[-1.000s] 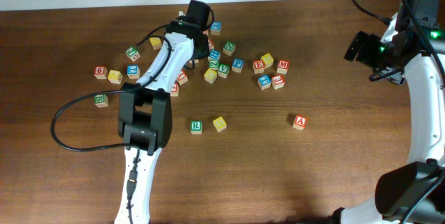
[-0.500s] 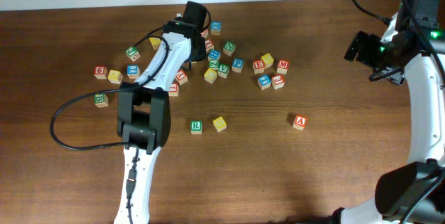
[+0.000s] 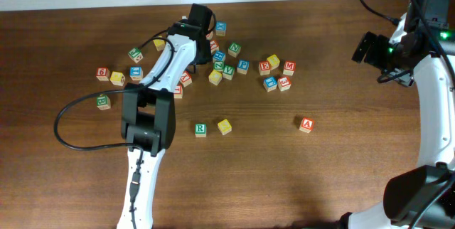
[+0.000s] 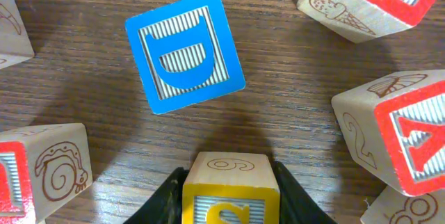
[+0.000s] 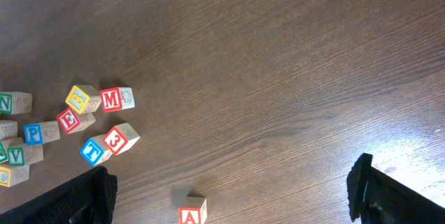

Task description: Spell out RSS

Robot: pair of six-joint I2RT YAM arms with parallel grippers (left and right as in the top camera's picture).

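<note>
Two arms stand over the wooden surface [image 3: 341, 179]. The left arm [image 3: 167, 65] stretches from its near base to the far cluster, wrist tipped down; the left fingers [image 4: 172, 197] clamp the held yellow cube [image 4: 230, 182] on both sides, its letter cut off, close to a blue D cube [image 4: 184, 51]. The right arm [image 3: 426, 80] is raised at the far right, the right fingers [image 5: 87, 196] spread wide on nothing. The green R cube [image 3: 200, 129] lies near the middle, the loose yellow cube [image 3: 225, 126] just right of it.

Green-bordered cube [image 3: 200, 129] with R, red-bordered cube [image 3: 306, 124] with A
</note>
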